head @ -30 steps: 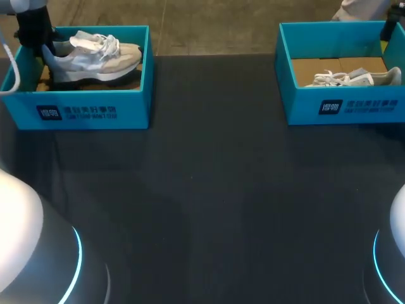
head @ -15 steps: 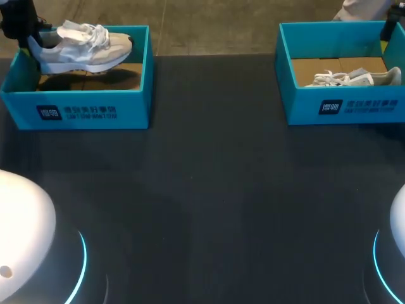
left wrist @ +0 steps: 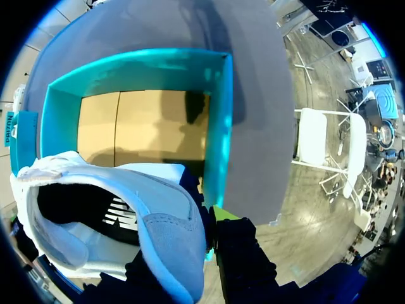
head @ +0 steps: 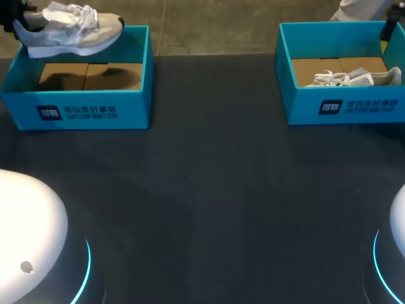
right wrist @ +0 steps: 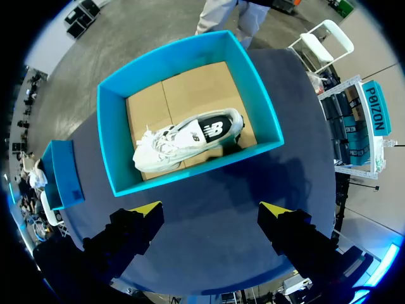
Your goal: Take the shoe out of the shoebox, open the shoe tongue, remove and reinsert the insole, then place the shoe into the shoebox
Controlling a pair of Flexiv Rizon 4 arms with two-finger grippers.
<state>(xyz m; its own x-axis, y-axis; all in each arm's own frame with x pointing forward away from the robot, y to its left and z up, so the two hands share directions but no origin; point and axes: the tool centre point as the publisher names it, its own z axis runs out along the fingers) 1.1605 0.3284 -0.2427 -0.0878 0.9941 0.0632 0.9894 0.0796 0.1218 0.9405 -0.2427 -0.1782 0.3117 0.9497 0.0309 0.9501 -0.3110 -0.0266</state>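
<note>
Light even, from above. Raised shoe (head: 66,35) throws a soft shadow on the left box (head: 136,107) floor. Table (head: 209,190) dim, matte. Blue ring (head: 85,275) glows on arm base (head: 31,240).

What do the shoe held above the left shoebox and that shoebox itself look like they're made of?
The shoe: seemingly suede-like grey-beige panels over pale fabric, matte, with a white foam or rubber sole and cloth laces. The left shoebox: likely cardboard, its teal walls smooth and printed, its floor bare brown with a flap seam.
</note>
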